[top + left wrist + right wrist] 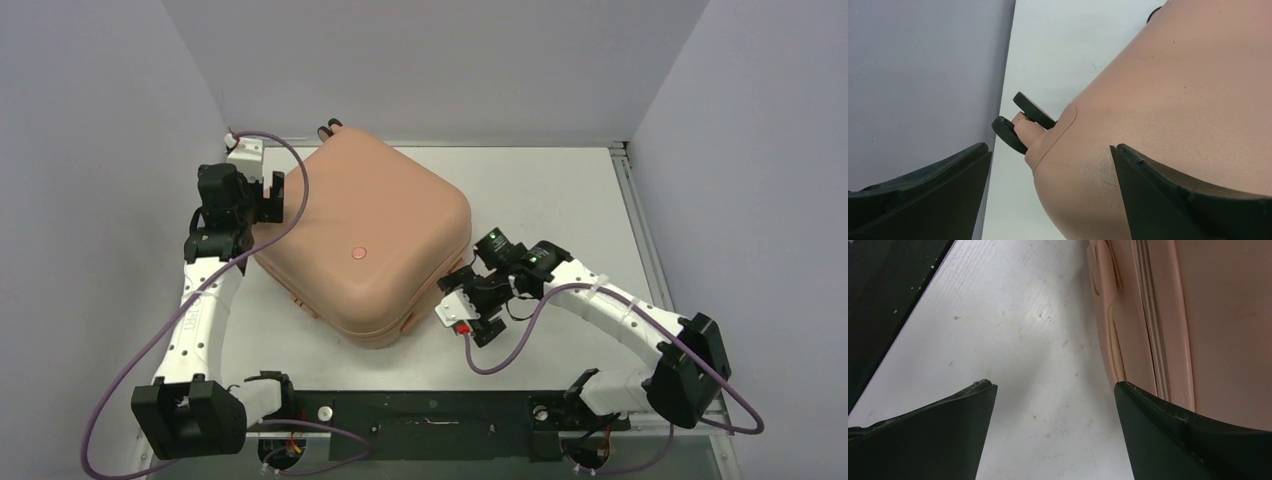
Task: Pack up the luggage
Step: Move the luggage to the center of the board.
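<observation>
White arms (pixel 200 318) with black joints (pixel 188 415), trailing purple cables (pixel 483 372), green lights (pixel 533 260).

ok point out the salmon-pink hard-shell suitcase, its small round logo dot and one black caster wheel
salmon-pink hard-shell suitcase (pixel 385 195), top view, on the closed upper shell
small round logo dot (pixel 360 253), top view, its centre
black caster wheel (pixel 1008 135), left wrist view, on the nearer disc

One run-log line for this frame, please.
luggage closed, flat on table | left gripper open beside it | right gripper open beside it

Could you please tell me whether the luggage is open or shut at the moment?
Shut. The luggage lies flat, its two shells meeting along the side seam, and nothing of the inside shows.
</observation>
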You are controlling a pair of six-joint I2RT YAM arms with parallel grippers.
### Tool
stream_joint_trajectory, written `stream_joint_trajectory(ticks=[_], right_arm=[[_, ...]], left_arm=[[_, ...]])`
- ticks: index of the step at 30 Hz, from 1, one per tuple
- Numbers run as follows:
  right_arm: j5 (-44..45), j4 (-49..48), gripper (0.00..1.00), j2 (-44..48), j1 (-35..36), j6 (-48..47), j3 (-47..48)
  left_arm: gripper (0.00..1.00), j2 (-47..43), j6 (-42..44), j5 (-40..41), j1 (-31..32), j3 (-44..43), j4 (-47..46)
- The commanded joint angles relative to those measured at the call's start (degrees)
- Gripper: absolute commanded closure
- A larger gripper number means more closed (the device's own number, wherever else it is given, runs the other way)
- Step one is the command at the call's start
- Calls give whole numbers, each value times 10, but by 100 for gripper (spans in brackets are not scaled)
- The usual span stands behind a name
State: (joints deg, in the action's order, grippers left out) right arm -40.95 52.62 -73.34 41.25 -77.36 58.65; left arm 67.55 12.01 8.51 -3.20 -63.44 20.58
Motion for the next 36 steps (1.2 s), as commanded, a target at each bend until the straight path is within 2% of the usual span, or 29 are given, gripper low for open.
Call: stream_joint_trajectory(ticks=[1,10,16,19,24,28,36], right_arm=[[32,-93,7,-54,54,13,6],[111,-284,10,-97,86,28,-55],[123,-224,6,-124,57,-47,-80],[113,-171,2,-132,13,-83,-71],[94,-109,2,-123,-109,-134,-35],[81,-78,2,-169,-208,-163,18],[108,-150,2,-301,-284,-109,122]], left_arm=[[4,-37,-25,-20,-7,24,-5],[4,-50,-42,-29,-16,38,-13],[4,-70,-43,-47,-26,39,-11],[4,-68,-37,-52,-26,30,-5],[4,-56,-28,-51,-26,14,-1],[4,-46,-26,-57,-26,3,-1],[4,-56,-18,-76,-26,1,-2]])
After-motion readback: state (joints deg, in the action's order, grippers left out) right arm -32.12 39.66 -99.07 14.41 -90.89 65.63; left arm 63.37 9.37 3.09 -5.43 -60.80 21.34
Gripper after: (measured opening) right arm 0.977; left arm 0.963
